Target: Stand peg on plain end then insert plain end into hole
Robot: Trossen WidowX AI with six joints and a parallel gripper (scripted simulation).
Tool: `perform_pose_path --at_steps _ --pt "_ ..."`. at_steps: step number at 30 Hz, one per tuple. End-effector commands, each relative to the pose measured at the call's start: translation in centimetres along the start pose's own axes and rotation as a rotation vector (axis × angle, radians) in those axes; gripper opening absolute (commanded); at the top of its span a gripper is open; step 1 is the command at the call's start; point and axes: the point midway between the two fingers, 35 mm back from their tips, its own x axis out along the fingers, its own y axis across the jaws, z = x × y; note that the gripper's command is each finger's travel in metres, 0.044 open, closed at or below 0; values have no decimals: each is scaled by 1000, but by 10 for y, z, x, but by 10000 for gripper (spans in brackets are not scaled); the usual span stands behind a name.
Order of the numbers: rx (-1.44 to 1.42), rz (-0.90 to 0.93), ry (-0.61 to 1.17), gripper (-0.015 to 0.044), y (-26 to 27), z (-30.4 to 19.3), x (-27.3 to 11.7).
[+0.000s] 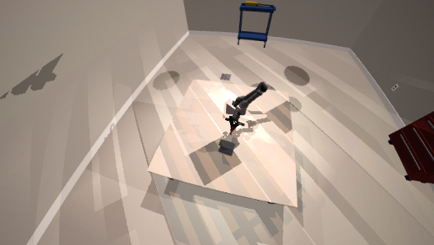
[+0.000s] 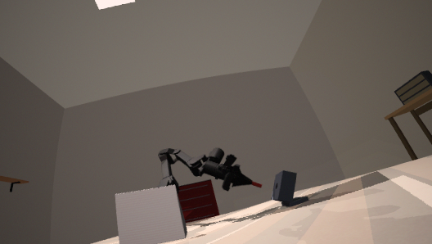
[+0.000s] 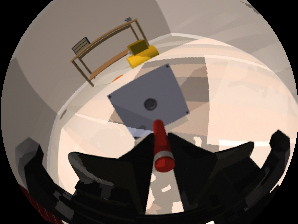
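Wrist view: red peg (image 3: 160, 142) (image 2: 256, 184) (image 1: 231, 132) clamped between the black fingers of the gripper (image 3: 160, 136) (image 2: 250, 183) (image 1: 233, 127), low centre of the frame. White band at the near end, by the fingers; plain end points away, up the frame toward the sloped panel (image 3: 172, 90) (image 2: 286, 186) (image 1: 227, 146). Panel face grey-blue, tilted in the frame, small dark spots at visible corners. Round dark hole (image 3: 150, 104) near the middle of the face, just above the peg's far tip as pictured.

Exterior view: arm (image 2: 186, 159) (image 1: 251, 97) reaches from lower centre toward the right, gripper slanting down. Peg juts from the fingertips, tilted slightly downward, clear of the table (image 2: 327, 213) (image 1: 267, 173). Gap visible between plain end and panel; not inserted. Panel stands right of centre, foot on the tabletop. Pale ribbed box (image 2: 149, 214) at lower left of centre, red drawer cabinet (image 2: 200, 201) (image 1: 417, 148) partly behind it.

Top view: arm runs from just above centre down-left to the gripper; peg a small red mark at its end, panel just below. Blue cart (image 1: 252, 36) at upper right of centre, against the wall.
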Motion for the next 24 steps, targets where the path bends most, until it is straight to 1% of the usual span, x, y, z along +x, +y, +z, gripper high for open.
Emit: perform_pose_path --at_steps 1,24 --pt "12 3 -7 0 0 1 4" --pt "45 45 -54 0 3 7 20"
